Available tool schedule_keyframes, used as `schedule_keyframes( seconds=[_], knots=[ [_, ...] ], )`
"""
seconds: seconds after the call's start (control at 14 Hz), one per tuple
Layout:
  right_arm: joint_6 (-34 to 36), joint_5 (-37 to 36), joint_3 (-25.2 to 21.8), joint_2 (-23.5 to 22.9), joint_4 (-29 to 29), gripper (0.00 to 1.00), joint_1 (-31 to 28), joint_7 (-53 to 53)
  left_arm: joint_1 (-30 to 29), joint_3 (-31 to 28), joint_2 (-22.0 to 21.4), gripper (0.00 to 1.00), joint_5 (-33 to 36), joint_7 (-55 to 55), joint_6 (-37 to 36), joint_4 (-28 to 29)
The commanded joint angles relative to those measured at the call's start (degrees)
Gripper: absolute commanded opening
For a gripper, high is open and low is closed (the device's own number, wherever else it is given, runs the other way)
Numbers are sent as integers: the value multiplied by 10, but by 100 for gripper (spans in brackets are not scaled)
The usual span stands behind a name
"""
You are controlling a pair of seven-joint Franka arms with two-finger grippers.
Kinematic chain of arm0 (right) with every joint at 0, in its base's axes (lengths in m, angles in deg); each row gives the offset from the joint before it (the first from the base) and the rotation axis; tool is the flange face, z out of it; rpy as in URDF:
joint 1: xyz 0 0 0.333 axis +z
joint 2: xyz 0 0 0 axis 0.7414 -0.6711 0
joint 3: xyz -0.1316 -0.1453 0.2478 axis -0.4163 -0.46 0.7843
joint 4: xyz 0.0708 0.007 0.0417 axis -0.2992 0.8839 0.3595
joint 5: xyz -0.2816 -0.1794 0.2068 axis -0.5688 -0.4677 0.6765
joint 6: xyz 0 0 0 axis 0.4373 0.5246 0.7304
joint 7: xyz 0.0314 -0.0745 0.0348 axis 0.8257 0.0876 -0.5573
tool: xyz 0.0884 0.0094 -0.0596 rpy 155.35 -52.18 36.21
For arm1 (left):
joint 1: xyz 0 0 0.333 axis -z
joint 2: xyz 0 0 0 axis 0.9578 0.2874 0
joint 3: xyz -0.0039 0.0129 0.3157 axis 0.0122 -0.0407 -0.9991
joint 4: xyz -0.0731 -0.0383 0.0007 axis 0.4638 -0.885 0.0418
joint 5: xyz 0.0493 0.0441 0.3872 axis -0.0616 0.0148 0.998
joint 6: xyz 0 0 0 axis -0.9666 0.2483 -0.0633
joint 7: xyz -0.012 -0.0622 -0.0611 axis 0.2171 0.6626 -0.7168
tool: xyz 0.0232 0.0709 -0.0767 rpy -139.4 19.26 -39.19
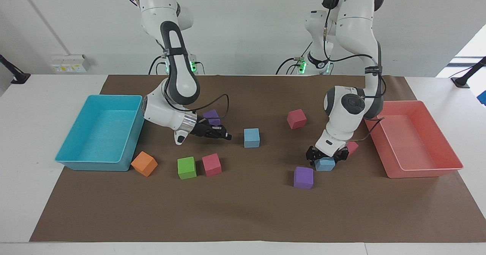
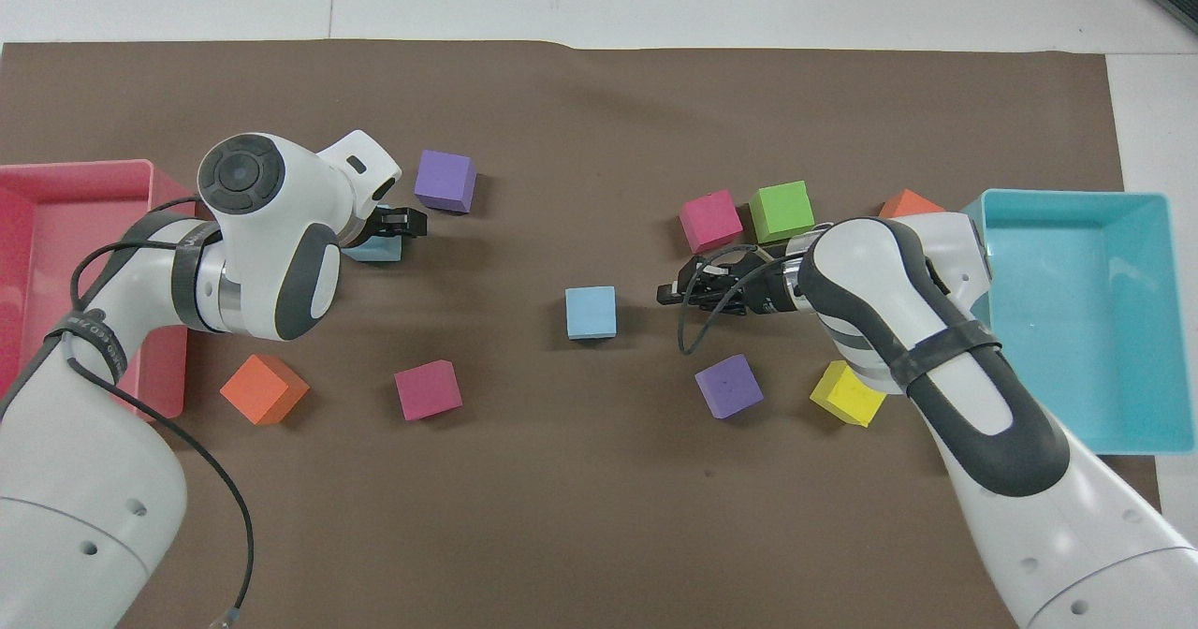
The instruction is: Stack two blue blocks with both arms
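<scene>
We see our left gripper point(image 1: 326, 157) down around one blue block point(image 1: 325, 164), fingers straddling it; whether they squeeze it we cannot tell. Our right gripper point(image 1: 224, 135) hangs low with fingers together, the second blue block point(image 1: 251, 137) just ahead of its tips.

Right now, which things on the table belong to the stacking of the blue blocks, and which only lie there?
For the job:
- blue block under the left claw
- blue block mid-table, beside the right claw

Lying about:
- purple cubes
- pink cubes
- green cube
- orange cubes
- yellow cube
- turquoise tray
- pink tray
</scene>
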Motion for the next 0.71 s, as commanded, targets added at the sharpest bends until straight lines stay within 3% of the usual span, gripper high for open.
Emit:
schedule_keyframes(
  seconds=[0.0, 0.43, 0.5, 0.64],
  knots=[
    [-8, 25, 9, -2, 6, 0, -9, -23, 10, -10, -6, 100, 3, -27, -6, 8],
    [-8, 30, 9, -2, 6, 0, -9, -23, 10, -15, -17, 100, 3, -29, -52, 4],
    [-8, 31, 9, -2, 6, 0, -9, -23, 10, -15, -17, 90, 3, -39, -51, 4],
    [-7, 33, 9, -2, 6, 0, -9, -23, 10, -15, -17, 49, 3, -57, -44, 3]
  ],
)
